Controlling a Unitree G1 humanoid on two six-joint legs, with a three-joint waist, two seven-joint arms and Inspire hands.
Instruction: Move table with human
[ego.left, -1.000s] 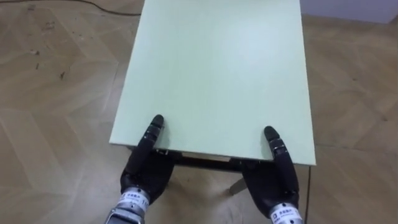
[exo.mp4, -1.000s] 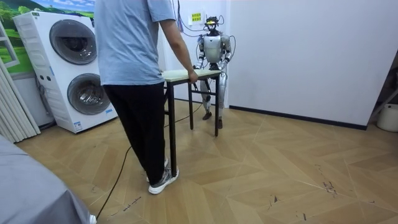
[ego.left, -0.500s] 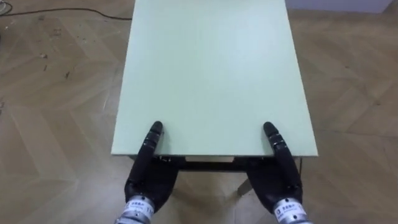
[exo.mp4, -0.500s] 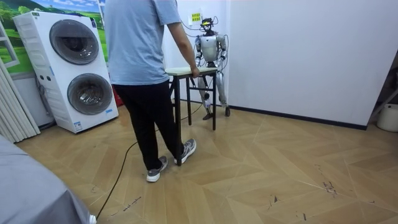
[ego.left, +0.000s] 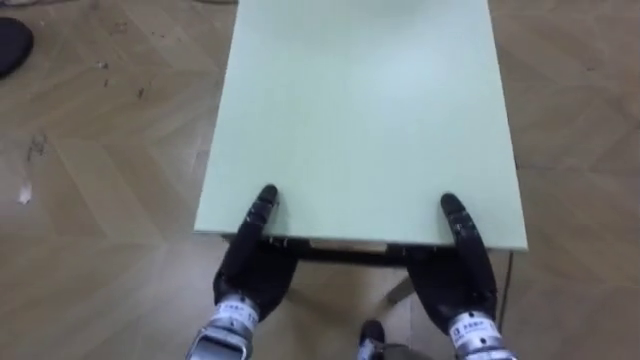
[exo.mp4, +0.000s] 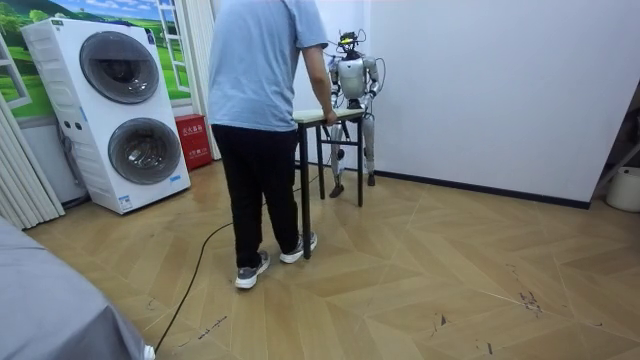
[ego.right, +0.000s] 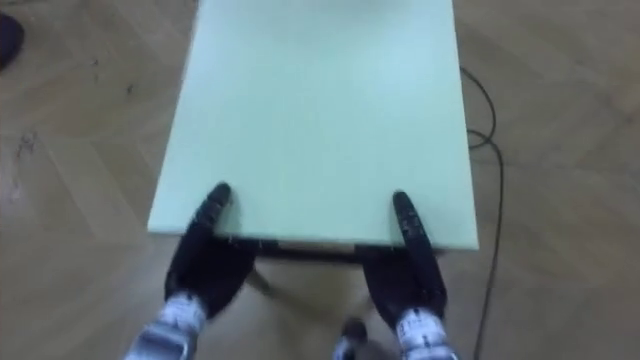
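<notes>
A pale green table (ego.left: 360, 110) stretches away from me over the wooden floor. My left hand (ego.left: 255, 268) grips its near edge at the left, thumb on top and palm below the edge. My right hand (ego.left: 456, 285) holds the same edge at the right in the same way. In the right eye view the left hand (ego.right: 205, 260) and right hand (ego.right: 405, 272) sit at the table (ego.right: 320, 110) edge alike. In the room view a person (exo.mp4: 262, 120) in a blue shirt holds the table (exo.mp4: 328, 114) at its far end, facing me as I stand by the white wall.
A stacked washer and dryer (exo.mp4: 120, 110) stand at the room view's left, with a red box (exo.mp4: 190, 140) beside them. A white wall (exo.mp4: 480, 90) runs behind me. A grey surface (exo.mp4: 50, 320) fills the room view's lower left corner. Open wooden floor lies at the room view's right.
The table, the person and I have shifted toward the room view's right; the person has stepped along with it. Both hands keep their hold on the near edge.
</notes>
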